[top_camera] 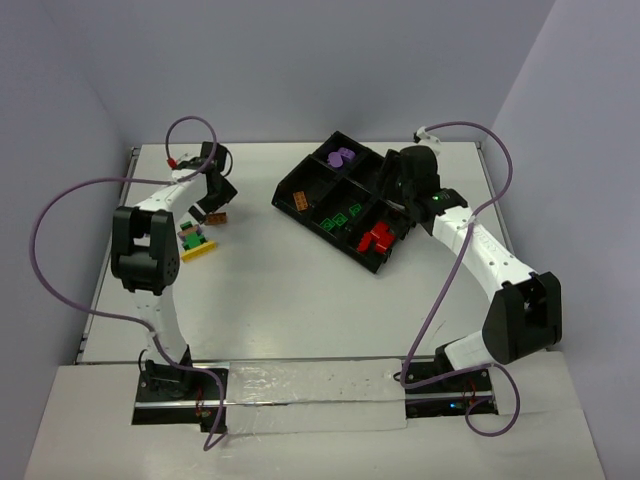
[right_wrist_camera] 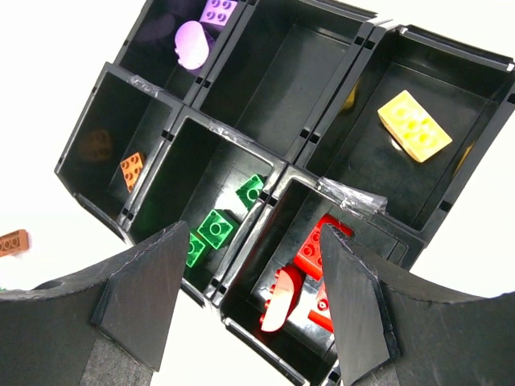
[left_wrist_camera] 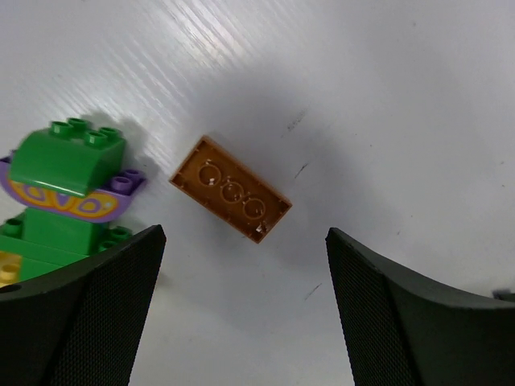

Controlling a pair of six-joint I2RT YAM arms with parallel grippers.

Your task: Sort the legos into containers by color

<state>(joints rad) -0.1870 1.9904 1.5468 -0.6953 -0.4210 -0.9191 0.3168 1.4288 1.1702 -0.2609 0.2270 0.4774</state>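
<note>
The left gripper (left_wrist_camera: 245,235) hangs over the table (left_wrist_camera: 402,96) with jaws spread wide, I think to drop around the orange-brown brick (left_wrist_camera: 231,189). This brick lies hollow side up, just ahead of the jaw tips and between them, near a green and purple stack (left_wrist_camera: 64,181). The right gripper (right_wrist_camera: 253,241), also spread and empty, hovers above the black tray (right_wrist_camera: 370,32) of sorted legos (right_wrist_camera: 216,227).

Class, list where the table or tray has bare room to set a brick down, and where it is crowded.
Free: the wide table stretch between the brick stack and the black tray, plus the empty compartment beside the purple pieces. Crowded: under the left gripper, where the orange brick lies beside the stack.
</note>
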